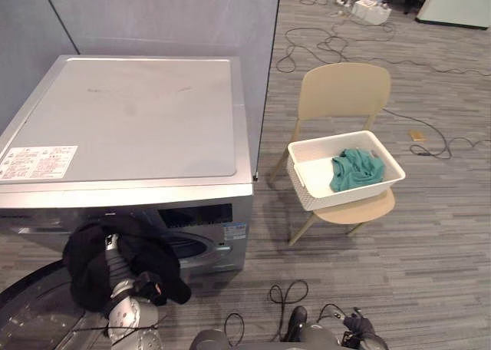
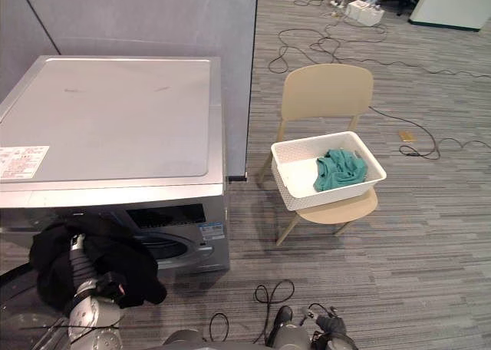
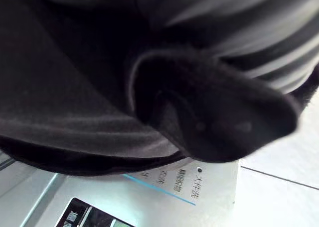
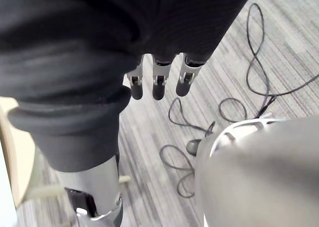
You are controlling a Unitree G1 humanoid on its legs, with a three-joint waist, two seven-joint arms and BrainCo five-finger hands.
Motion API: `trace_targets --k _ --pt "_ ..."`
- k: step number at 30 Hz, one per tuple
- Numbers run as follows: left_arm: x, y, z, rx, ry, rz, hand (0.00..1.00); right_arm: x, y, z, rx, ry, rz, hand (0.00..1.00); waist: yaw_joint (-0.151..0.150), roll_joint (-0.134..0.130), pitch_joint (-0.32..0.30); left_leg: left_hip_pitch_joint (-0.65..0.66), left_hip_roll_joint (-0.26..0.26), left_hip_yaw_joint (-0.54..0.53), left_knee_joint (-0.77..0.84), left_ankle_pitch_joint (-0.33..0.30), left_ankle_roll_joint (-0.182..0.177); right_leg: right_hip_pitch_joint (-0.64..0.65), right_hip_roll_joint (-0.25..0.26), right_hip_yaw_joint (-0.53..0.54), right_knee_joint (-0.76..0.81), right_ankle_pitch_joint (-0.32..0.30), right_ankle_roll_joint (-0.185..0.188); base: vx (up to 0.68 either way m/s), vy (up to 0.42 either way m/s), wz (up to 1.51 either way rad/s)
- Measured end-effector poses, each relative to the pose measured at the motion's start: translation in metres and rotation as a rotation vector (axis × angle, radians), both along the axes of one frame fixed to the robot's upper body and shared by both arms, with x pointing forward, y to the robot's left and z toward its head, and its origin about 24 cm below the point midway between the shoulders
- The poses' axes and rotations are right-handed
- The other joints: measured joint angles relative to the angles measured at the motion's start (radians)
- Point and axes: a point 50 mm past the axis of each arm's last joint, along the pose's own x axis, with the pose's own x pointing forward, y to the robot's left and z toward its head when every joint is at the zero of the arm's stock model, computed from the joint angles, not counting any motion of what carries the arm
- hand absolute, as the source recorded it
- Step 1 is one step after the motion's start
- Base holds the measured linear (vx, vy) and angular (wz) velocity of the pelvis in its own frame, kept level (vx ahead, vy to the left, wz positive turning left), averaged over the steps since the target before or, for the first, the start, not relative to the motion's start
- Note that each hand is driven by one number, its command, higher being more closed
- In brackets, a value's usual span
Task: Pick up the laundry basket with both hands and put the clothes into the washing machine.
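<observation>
A black garment [image 1: 92, 269] hangs draped over my left hand [image 1: 115, 250], just in front of the silver washing machine [image 1: 130, 120] and its drum opening [image 1: 188, 246]. The same black cloth [image 3: 99, 87] covers the hand in the left wrist view, so its grip is hidden. The washer's round door [image 1: 31, 312] lies swung open at the lower left. Off to the right, the white laundry basket [image 1: 307, 189] sits on a beige chair [image 1: 343, 89] with a teal garment [image 1: 355, 168] inside. My right hand [image 4: 157, 82] hangs low over the carpet, open and holding nothing.
A grey partition wall [image 1: 169, 16] stands behind the washer. Black cables [image 1: 285, 295] loop on the carpet near my feet and further back [image 1: 322, 47], by a white box. Open carpet lies between the washer and the chair.
</observation>
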Motion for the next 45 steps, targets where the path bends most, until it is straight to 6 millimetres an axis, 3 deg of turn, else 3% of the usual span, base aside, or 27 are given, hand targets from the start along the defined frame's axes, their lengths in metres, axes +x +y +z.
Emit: trace_targets --k 2,4,5,6,7,9,10,11,12,13,16,17,18,19,20,21,23,24,25,28,31,35,38,39,41,42,45 --pt "0.007 -0.004 0.004 0.027 -0.012 -0.025 1.0 0.001 -0.013 0.006 -0.022 -0.042 -0.07 0.0 -0.001 0.008 0.009 -0.008 -0.032 0.037 0.021 -0.002 -0.002 0.005 -0.088 -0.059 0.083 -0.012 -0.017 -0.08 0.141 0.77" --pt "0.012 -0.007 0.007 0.048 -0.019 -0.036 1.0 -0.001 -0.02 0.009 -0.042 -0.054 -0.079 0.0 -0.005 0.008 0.018 -0.021 -0.066 0.038 0.064 0.006 0.053 0.038 -0.126 -0.069 0.113 -0.01 -0.016 -0.11 0.18 0.77" --pt "0.01 -0.007 0.007 0.065 -0.012 -0.039 1.0 0.004 -0.019 0.012 -0.038 -0.077 -0.072 0.0 0.004 0.027 0.02 -0.016 -0.072 0.047 0.067 -0.01 0.089 0.031 -0.127 -0.027 0.181 -0.055 -0.011 -0.11 0.177 0.46" --pt "0.008 -0.006 0.006 0.065 -0.004 -0.034 1.0 0.012 -0.007 0.011 -0.001 -0.104 -0.06 0.0 0.013 0.006 0.022 -0.014 -0.096 0.026 0.068 -0.012 0.107 0.014 -0.114 0.036 0.326 -0.145 0.014 -0.11 0.146 0.81" --pt "0.005 -0.009 0.002 0.06 0.015 -0.045 1.0 0.012 0.005 0.008 0.035 -0.105 -0.064 0.0 0.009 -0.013 0.016 -0.025 -0.119 -0.017 0.063 -0.001 0.123 0.028 -0.059 0.088 0.417 -0.243 0.056 -0.06 0.06 1.0" --pt "0.004 -0.015 -0.002 0.049 0.029 -0.082 1.0 0.01 0.014 0.005 0.064 -0.102 -0.075 0.0 0.007 -0.026 0.013 -0.042 -0.16 -0.092 0.042 0.031 0.128 0.063 0.042 0.161 0.435 -0.339 0.069 -0.03 -0.048 1.41" --pt "0.003 -0.023 -0.005 0.036 0.042 -0.117 1.0 0.006 0.015 0.004 0.072 -0.094 -0.073 0.0 0.016 -0.042 0.004 -0.065 -0.204 -0.132 0.028 0.063 0.127 0.079 0.113 0.225 0.391 -0.4 0.02 -0.02 -0.062 1.29" --pt "0.003 -0.024 -0.006 0.033 0.044 -0.124 1.0 0.006 0.015 0.004 0.071 -0.097 -0.07 0.0 0.023 -0.047 0.001 -0.074 -0.214 -0.141 0.028 0.069 0.125 0.084 0.115 0.234 0.372 -0.413 -0.004 -0.04 -0.04 1.15" --pt "0.003 -0.028 -0.007 0.025 0.047 -0.141 1.0 0.015 0.012 0.008 0.057 -0.121 -0.052 0.0 0.05 -0.033 0.006 -0.107 -0.236 -0.17 0.044 0.074 0.12 0.127 0.126 0.26 0.289 -0.438 -0.054 -0.11 -0.01 0.92" --pt "0.004 -0.031 -0.008 0.013 0.047 -0.166 1.0 0.017 0.011 0.01 0.046 -0.125 -0.036 0.0 0.059 -0.016 0.012 -0.139 -0.252 -0.21 0.062 0.095 0.085 0.159 0.124 0.215 0.214 -0.441 -0.053 -0.1 -0.005 1.18" --pt "0.008 -0.041 -0.003 0.004 0.018 -0.22 1.0 0.019 0.012 0.011 0.039 -0.133 -0.038 0.0 0.057 0.001 0.022 -0.188 -0.24 -0.2 0.105 0.114 -0.006 0.236 0.111 0.067 0.128 -0.414 -0.053 -0.12 -0.002 1.54" --pt "0.009 -0.045 0.001 0.004 -0.004 -0.247 1.0 0.025 0.009 0.015 0.021 -0.154 -0.022 0.0 0.058 0.015 0.029 -0.222 -0.164 -0.053 0.15 0.088 -0.047 0.26 0.124 0.01 0.113 -0.409 -0.057 -0.08 0.047 1.11" --pt "0.006 -0.045 0.0 -0.003 0.0 -0.255 1.0 0.034 0.009 0.021 0.007 -0.191 0.001 0.0 0.058 0.035 0.031 -0.243 -0.079 0.132 0.193 0.074 -0.025 0.264 0.129 -0.011 0.115 -0.408 -0.059 -0.08 0.071 0.78" --pt "0.003 -0.045 -0.002 -0.008 0.01 -0.253 1.0 0.042 0.009 0.024 -0.002 -0.213 0.02 0.0 0.058 0.04 0.031 -0.244 -0.038 0.218 0.213 0.058 0.004 0.264 0.128 -0.011 0.115 -0.406 -0.062 -0.05 0.111 0.19" --pt "-0.004 -0.042 -0.003 -0.02 0.019 -0.251 1.0 0.056 0.014 0.031 -0.011 -0.256 0.058 0.0 0.057 0.042 0.031 -0.252 0.043 0.301 0.26 0.023 0.066 0.264 0.126 -0.008 0.115 -0.403 -0.058 0.0 0.118 -0.08" --pt "-0.009 -0.042 -0.004 -0.023 0.028 -0.252 1.0 0.063 0.021 0.034 -0.011 -0.277 0.095 0.0 0.056 0.039 0.033 -0.264 0.1 0.27 0.292 0.017 0.075 0.268 0.118 -0.002 0.116 -0.399 -0.05 0.03 0.114 -0.09" --pt "-0.011 -0.047 -0.007 -0.04 0.038 -0.276 1.0 0.064 0.03 0.033 -0.002 -0.272 0.124 0.0 0.057 0.039 0.033 -0.262 0.14 0.128 0.246 0.036 0.052 0.273 0.098 0.002 0.116 -0.389 -0.031 0.06 0.191 -0.06" --pt "-0.013 -0.047 -0.009 -0.056 0.042 -0.273 1.0 0.063 0.037 0.03 0.013 -0.26 0.14 0.0 0.056 0.04 0.031 -0.234 0.16 0.044 0.167 0.091 0.056 0.272 0.084 0.007 0.117 -0.379 -0.014 0.12 0.438 -0.05" --pt "-0.014 -0.049 -0.012 -0.085 0.046 -0.273 1.0 0.059 0.041 0.026 0.029 -0.24 0.141 0.0 0.05 0.046 0.028 -0.204 0.143 0.017 0.119 0.142 -0.03 0.269 0.054 0.011 0.115 -0.37 0.016 0.09 0.354 -0.04" --pt "-0.011 -0.059 -0.024 -0.169 0.063 -0.307 1.0 0.045 0.063 0.014 0.107 -0.181 0.158 0.0 0.048 -0.006 0.036 -0.208 0.079 0.023 0.123 0.136 0.004 0.28 0.003 0.008 0.044 -0.304 0.042 0.1 0.356 -0.08" --pt "0.0 -0.086 -0.045 -0.254 0.123 -0.454 1.0 0.048 0.071 0.014 0.129 -0.181 0.207 0.0 0.032 -0.015 0.039 -0.229 0.064 0.041 0.124 0.135 0.006 0.237 -0.018 0.013 0.048 -0.242 0.057 0.01 0.245 -0.21" --pt "0.021 -0.131 -0.059 -0.298 0.186 -0.704 1.0 0.063 0.079 0.019 0.133 -0.214 0.246 0.0 0.027 -0.017 0.082 -0.254 0.067 0.117 0.149 0.107 0.031 0.103 -0.039 0.129 0.107 -0.24 0.061 -0.12 0.135 -0.83" --pt "0.055 -0.152 -0.052 -0.238 0.177 -0.83 1.0 0.094 0.094 0.029 0.12 -0.254 0.382 0.0 0.0 -0.031 0.179 -0.255 0.078 0.21 0.158 0.091 0.041 -0.008 -0.072 0.18 0.158 -0.233 0.056 -0.22 0.089 -1.06" --pt "0.071 -0.154 -0.046 -0.213 0.159 -0.848 1.0 0.107 0.097 0.035 0.091 -0.266 0.471 0.0 -0.006 -0.021 0.213 -0.268 0.095 0.247 0.157 0.088 0.036 -0.046 -0.091 0.147 0.147 -0.207 0.006 -0.33 0.127 -1.23" --pt "0.091 -0.158 -0.036 -0.232 0.125 -0.834 1.0 0.126 0.106 0.047 0.062 -0.305 0.562 0.0 -0.028 0.009 0.237 -0.334 0.124 0.257 0.175 0.09 0.034 -0.085 -0.095 0.056 0.089 -0.14 -0.033 -0.25 0.16 -0.9" --pt "0.106 -0.155 -0.03 -0.255 0.11 -0.797 1.0 0.134 0.11 0.051 0.058 -0.319 0.583 0.0 -0.032 0.01 0.252 -0.374 0.127 0.247 0.196 0.097 0.042 -0.114 -0.078 0.059 0.042 -0.068 -0.001 -0.17 0.13 -0.67" --pt "0.137 -0.15 -0.014 -0.316 0.071 -0.676 1.0 0.15 0.119 0.062 0.056 -0.367 0.616 0.0 -0.051 0.009 0.294 -0.458 0.139 0.2 0.23 0.102 0.046 -0.182 -0.05 0.093 0.011 0.0 0.048 -0.09 -0.008 -0.47"
